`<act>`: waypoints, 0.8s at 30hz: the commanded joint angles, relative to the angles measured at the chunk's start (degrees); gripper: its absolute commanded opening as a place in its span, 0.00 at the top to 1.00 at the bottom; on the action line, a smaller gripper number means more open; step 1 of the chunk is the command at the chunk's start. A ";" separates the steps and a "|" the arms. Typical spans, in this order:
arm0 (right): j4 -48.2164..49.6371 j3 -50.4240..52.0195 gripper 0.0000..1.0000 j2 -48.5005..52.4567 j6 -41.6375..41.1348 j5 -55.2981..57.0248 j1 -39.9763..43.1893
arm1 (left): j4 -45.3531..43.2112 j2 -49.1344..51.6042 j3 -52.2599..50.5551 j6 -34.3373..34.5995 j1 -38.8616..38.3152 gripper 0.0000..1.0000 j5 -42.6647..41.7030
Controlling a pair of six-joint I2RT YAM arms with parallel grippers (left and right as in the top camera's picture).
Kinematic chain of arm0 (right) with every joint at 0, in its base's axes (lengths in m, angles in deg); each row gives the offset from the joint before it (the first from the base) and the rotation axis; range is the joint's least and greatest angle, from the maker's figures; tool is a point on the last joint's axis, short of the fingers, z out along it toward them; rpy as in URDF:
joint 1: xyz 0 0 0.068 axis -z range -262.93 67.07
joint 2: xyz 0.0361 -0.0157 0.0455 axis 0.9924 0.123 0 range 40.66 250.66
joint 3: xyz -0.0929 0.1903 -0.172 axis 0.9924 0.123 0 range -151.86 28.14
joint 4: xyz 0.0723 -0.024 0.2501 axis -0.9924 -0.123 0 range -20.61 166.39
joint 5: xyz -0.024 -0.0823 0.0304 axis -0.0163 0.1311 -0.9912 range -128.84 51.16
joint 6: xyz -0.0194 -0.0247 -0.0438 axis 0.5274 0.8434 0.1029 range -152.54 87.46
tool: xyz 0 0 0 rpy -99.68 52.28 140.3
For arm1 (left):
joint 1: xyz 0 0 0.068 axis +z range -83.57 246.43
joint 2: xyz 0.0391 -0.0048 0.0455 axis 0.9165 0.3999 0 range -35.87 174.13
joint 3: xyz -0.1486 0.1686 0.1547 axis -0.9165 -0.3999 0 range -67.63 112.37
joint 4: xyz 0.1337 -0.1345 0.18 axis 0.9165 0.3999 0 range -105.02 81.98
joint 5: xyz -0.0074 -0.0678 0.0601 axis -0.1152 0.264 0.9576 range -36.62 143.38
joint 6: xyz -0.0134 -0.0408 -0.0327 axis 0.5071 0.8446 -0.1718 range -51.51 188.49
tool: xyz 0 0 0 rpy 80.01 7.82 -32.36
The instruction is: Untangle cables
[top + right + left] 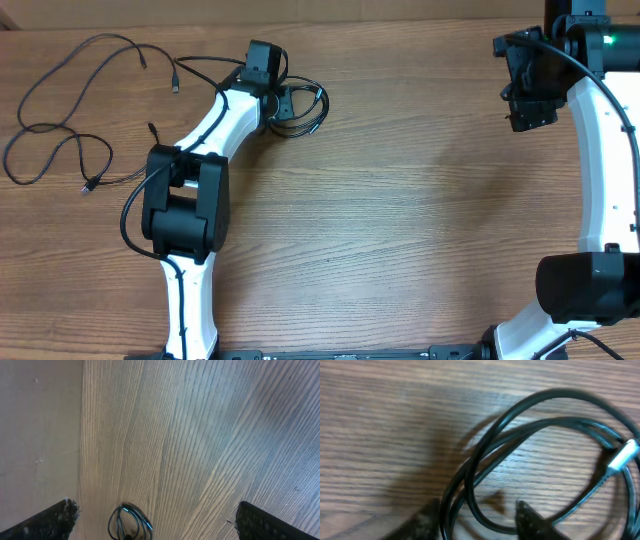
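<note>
Cables (555, 392), thin, black, coiled in a bundle, lie on the wooden table (420, 200) between the part-spread, unpinching fingers of the left hand (477, 515); loose black strands (88, 184) lie well left. Right hand (155, 505) gapes wide.

Coiled cables (306, 108) lie on the table (420, 220), rear left of centre, with strands between the left gripper's (284, 106) fingers. Loose cables (62, 133) lie far left. The right gripper (528, 105) stands well apart, rear right.
</note>
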 commanded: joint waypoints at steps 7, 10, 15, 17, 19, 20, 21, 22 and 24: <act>0.11 -0.09 0.00 -1.68 0.15 0.76 0.07 | 3.13 -3.91 3.08 1.55 0.04 0.96 0.72; 0.09 -0.09 0.00 -1.68 0.15 0.76 0.07 | 6.12 -10.62 3.76 1.62 0.04 0.96 0.68; 0.09 -0.09 0.00 -1.68 0.15 0.76 0.07 | 10.38 -21.94 3.76 4.76 0.74 0.96 0.72; 0.09 -0.09 0.00 -1.68 0.15 0.76 0.07 | 12.02 -27.36 3.76 6.16 1.33 0.96 0.72; 0.11 -0.09 0.00 -1.68 0.15 0.76 0.07 | 14.05 -32.98 3.74 6.75 2.27 0.96 0.70; 0.11 -0.09 0.00 -1.68 0.15 0.76 0.07 | 15.15 -34.86 3.74 6.75 2.67 0.96 0.72; 0.09 -0.09 0.00 -1.68 0.15 0.76 0.07 | 15.91 -36.37 3.74 6.75 3.08 0.96 0.74; 0.09 -0.09 0.00 -1.68 0.15 0.76 0.07 | 16.96 -37.88 3.74 6.75 3.63 0.96 0.74; 0.09 -0.09 0.00 -1.68 0.15 0.76 0.07 | 19.43 -40.96 3.74 7.82 4.96 0.96 0.79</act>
